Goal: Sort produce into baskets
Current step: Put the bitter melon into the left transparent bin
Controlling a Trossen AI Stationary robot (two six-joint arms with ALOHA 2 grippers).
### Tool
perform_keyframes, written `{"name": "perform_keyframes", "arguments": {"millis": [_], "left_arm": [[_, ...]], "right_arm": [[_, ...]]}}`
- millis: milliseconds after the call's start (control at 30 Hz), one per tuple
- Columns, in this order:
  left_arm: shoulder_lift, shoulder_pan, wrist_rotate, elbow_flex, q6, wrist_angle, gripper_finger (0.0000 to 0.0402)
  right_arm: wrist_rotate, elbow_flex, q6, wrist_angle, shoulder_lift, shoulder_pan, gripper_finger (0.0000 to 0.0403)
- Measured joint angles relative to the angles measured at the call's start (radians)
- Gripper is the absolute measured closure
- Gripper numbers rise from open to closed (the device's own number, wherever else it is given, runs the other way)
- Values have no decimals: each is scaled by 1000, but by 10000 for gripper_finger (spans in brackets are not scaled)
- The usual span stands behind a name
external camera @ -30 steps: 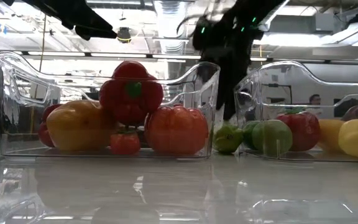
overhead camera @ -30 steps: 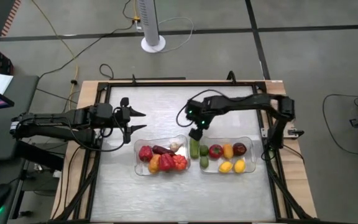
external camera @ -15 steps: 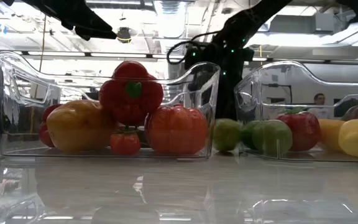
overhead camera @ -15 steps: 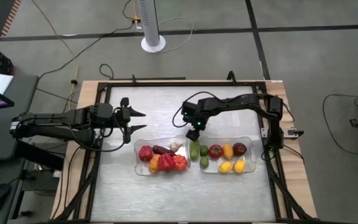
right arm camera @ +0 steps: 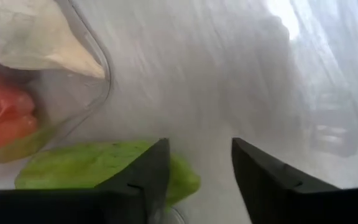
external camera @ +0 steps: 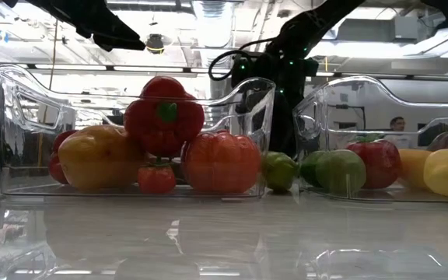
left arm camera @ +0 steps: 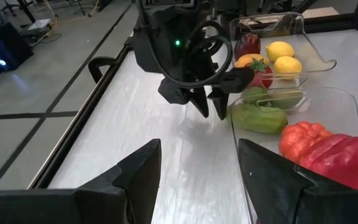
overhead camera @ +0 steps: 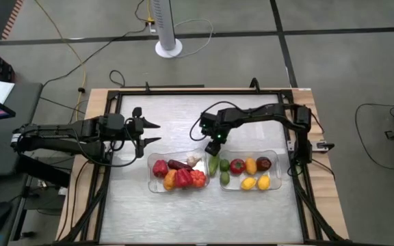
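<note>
Produce (overhead camera: 183, 174) on inspection: nearly all pieces lie inside the two baskets. One long green piece remains on the bare table (overhead camera: 183, 215).

Table: pale, glossy top inside a dark frame. Both baskets stand side by side towards its front, close together but not touching.

Arms: the left arm reaches in from the left, well apart from the baskets. The left gripper (overhead camera: 157, 132) hangs over bare table behind the left basket, fingers spread and empty. The right arm bends in from the right rear corner. The right gripper (overhead camera: 214, 146) points down at the gap between the baskets, over the far end of the cucumber (overhead camera: 213, 165). Its fingers stand a little apart, with bare table showing between them. One finger (right arm camera: 138, 180) is right at the cucumber's end. Contact cannot be confirmed, and nothing is pinched.

Left basket (external camera: 29, 117): clear plastic. It holds a red pepper (external camera: 163, 117) piled on top, an orange-yellow piece (external camera: 99, 158), a red-orange tomato (external camera: 220, 162) and a small red piece (external camera: 156, 178). A dark purple piece (overhead camera: 178, 164) and a white bulb (overhead camera: 193, 160) sit at its far side.

Right basket (external camera: 341, 109): clear plastic. It holds two green pieces (overhead camera: 224, 178) at the end nearest the cucumber. Next to them come a red piece (overhead camera: 237, 165), an orange piece (overhead camera: 251, 165) and a dark red piece (overhead camera: 263, 163). Two yellow pieces (overhead camera: 247, 182) lie along the front.

Cucumber: flat on the table between the baskets, lengthwise front to back, just beside both walls.
</note>
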Motion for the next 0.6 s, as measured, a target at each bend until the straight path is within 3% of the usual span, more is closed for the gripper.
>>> {"name": "perform_keyframes", "arguments": {"millis": [333,600], "left_arm": [[0,0,0,0,1,-8,201],[0,0,0,0,1,-10,201]], "right_arm": [[29,0,-14,-17,0,33,376],[29,4,-20,-50,-9,37,380]]}}
